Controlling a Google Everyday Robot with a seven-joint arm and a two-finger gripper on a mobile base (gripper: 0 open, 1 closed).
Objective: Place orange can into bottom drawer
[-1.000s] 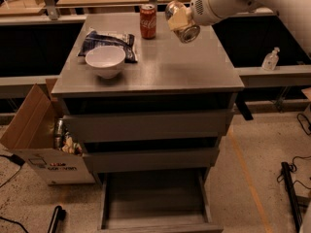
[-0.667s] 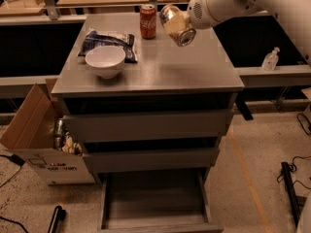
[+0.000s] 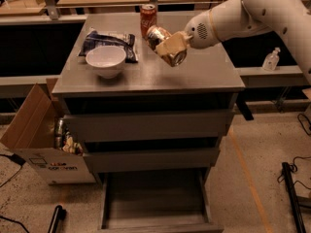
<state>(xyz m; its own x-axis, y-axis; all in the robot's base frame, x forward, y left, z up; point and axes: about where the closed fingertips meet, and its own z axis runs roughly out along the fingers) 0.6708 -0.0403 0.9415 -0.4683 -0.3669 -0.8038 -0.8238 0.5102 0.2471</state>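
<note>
The gripper (image 3: 171, 44) is shut on the orange can (image 3: 163, 44), a pale orange-and-tan can with silver ends. It holds the can tilted in the air above the middle of the grey cabinet top (image 3: 204, 74). The white arm reaches in from the upper right. The bottom drawer (image 3: 154, 203) stands pulled out at the foot of the cabinet; its flat grey floor shows nothing in it. The two shallower drawers above it are closed.
A red cola can (image 3: 147, 15) stands at the back of the top. A white bowl (image 3: 106, 60) and a dark snack bag (image 3: 108, 41) lie at the left. An open cardboard box (image 3: 34, 140) with cans stands left of the cabinet. A white bottle (image 3: 270, 59) stands at the right.
The gripper has carried the orange can leftward and lower, from the back right of the top toward its middle. The can now tilts more.
</note>
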